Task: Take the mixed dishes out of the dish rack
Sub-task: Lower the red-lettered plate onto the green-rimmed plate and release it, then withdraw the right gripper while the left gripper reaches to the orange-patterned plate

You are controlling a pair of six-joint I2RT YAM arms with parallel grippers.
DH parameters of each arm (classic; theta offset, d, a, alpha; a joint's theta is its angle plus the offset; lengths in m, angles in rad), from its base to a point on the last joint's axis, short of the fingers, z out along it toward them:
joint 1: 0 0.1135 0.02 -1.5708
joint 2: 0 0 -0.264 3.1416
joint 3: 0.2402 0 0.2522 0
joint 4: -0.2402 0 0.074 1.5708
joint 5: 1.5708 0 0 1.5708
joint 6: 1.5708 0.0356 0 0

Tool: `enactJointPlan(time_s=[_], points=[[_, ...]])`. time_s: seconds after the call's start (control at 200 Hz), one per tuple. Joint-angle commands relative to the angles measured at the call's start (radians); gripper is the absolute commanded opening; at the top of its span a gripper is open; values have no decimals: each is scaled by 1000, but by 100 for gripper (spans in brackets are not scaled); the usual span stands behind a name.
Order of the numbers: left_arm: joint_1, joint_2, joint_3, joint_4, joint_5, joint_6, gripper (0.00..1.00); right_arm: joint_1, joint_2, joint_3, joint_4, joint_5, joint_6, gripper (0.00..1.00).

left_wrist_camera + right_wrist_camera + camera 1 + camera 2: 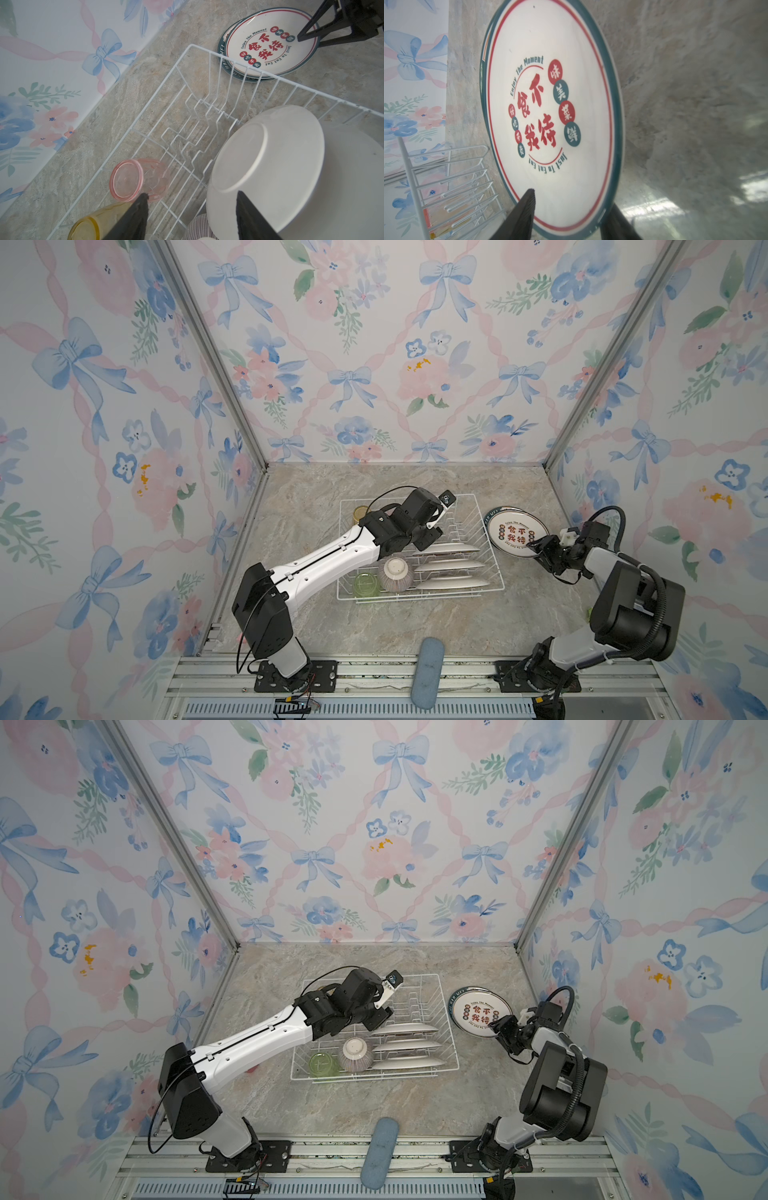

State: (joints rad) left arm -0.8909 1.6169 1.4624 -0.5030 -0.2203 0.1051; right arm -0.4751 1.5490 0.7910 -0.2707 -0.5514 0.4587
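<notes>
The white wire dish rack [457, 591] [415, 1071] holds three plates [449, 566] standing on edge. Beside them in the rack are the upturned striped bowl [395, 572], a green tumbler [365, 585] and a yellow tumbler [360, 512]. The left wrist view adds a pink tumbler [128, 180] standing in the rack. My left gripper [430, 541] [192, 195] hangs open over the rack beside the farthest plate [268, 166], holding nothing. Right of the rack, a printed plate [517, 533] [550, 104] lies on another plate. My right gripper [536, 543] [573, 198] is open, its fingers astride that plate's near rim.
A blue oblong pad [428, 672] lies over the front rail between the two arm bases. Flowered walls close in the marble tabletop [374, 626] at the back and both sides. The rack's far plate slots [197, 116] stand bare.
</notes>
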Motion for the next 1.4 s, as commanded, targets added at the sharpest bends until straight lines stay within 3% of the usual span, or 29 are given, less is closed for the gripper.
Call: enactJointPlan(time_s=[0.0, 0.25, 0.55, 0.9, 1.215, 1.395], points=[[-7, 5, -14, -5, 5, 16, 62, 14, -20, 32, -65, 44, -42, 53], [-8, 1, -37, -3, 7, 20, 62, 54, -10, 69, -97, 93, -55, 58], [-11, -3, -53, -4, 25, 23, 62, 120, 39, 159, -202, 238, -87, 66], [-41, -3, 22, -56, 167, 44, 58, 115, -113, 149, -255, 200, -111, 67], [-111, 42, 56, -80, 184, 74, 60, 141, -242, 160, -304, 176, -112, 68], [-119, 76, 73, -81, 136, 85, 60, 141, -294, 162, -316, 165, -108, 69]])
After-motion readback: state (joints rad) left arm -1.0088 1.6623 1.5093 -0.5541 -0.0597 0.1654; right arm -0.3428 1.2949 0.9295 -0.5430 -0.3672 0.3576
